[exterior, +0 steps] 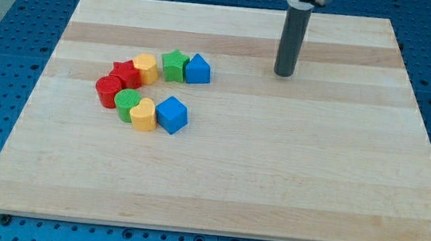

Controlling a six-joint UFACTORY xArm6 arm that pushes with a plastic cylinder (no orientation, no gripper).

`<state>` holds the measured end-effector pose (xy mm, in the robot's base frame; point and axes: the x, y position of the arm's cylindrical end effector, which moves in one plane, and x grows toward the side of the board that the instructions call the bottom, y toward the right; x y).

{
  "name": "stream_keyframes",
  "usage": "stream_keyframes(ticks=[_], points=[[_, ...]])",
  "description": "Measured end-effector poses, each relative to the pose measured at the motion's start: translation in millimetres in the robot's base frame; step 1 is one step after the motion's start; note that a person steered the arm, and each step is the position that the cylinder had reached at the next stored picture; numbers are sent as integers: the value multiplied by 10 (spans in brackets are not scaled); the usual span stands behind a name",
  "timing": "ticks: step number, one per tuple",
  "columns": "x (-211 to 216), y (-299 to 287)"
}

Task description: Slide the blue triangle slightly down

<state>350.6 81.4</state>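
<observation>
Closest to me, the wooden tabletop (pixel 272 191) runs bare along its bottom edge. Blocks cluster at the view's left: blue cube (pixel 172 115), blue triangle (pixel 198 69) at the cluster's top right, touching a green star (pixel 175 65). My tip (pixel 284 74) sits well right of them; this tool is a plain rod, gripping nothing. Triangle looks light, rigid, probably slippery, so I'd push squarely on its top edge.

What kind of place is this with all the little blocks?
Probably a robot lab bench. A wooden board lies on a blue table full of holes, and a dark rod's tip stands right of the blue triangle.
</observation>
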Motion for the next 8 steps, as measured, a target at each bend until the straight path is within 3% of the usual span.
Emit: stream_keyframes(ticks=[3, 8], points=[[115, -253], [106, -1208]])
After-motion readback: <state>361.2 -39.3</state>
